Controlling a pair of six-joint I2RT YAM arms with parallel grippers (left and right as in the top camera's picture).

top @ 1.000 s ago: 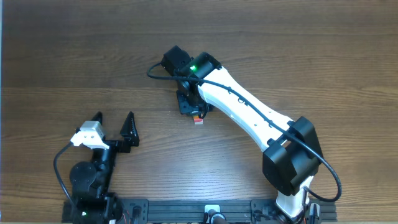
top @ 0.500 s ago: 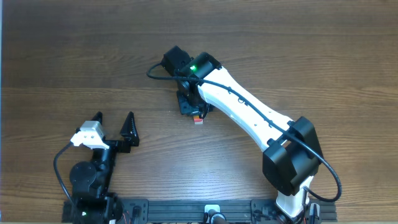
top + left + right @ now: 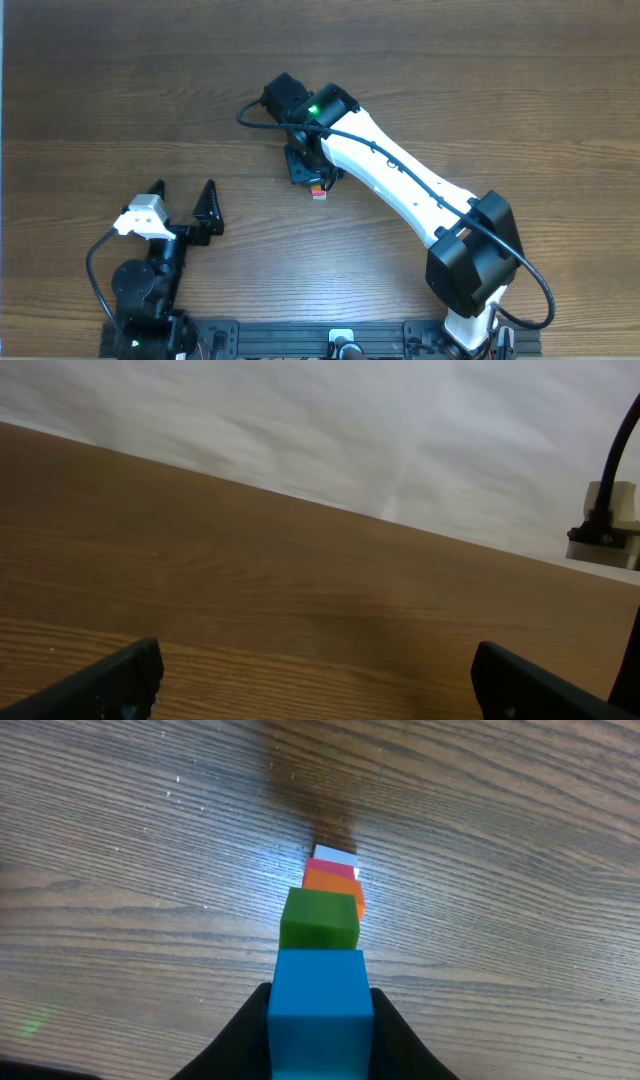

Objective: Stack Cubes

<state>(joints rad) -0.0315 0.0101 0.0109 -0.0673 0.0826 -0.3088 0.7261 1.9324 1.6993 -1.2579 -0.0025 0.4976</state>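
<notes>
We see the right fingers (image 3: 243,1032) clamped on the blue cube (image 3: 320,1010), directly above the green cube (image 3: 320,918), orange cube (image 3: 336,882), pink cube (image 3: 331,868) and white cube (image 3: 335,853) stacked on the counter (image 3: 520,870); the left fingers (image 3: 118,682) stand apart, well aside.

Pinching a blue cube (image 3: 320,990) with the right gripper (image 3: 320,1032), dark fingers (image 3: 245,1035) pressed on two opposite faces. Held directly over a green cube (image 3: 320,918), edges meeting; impossible to tell whether resting on it. Under the green cube, in one column: an orange cube (image 3: 338,882), then a pink cube (image 3: 330,867), then a white cube (image 3: 336,853) lowest. All around the green cube, wooden table (image 3: 120,840).
</notes>
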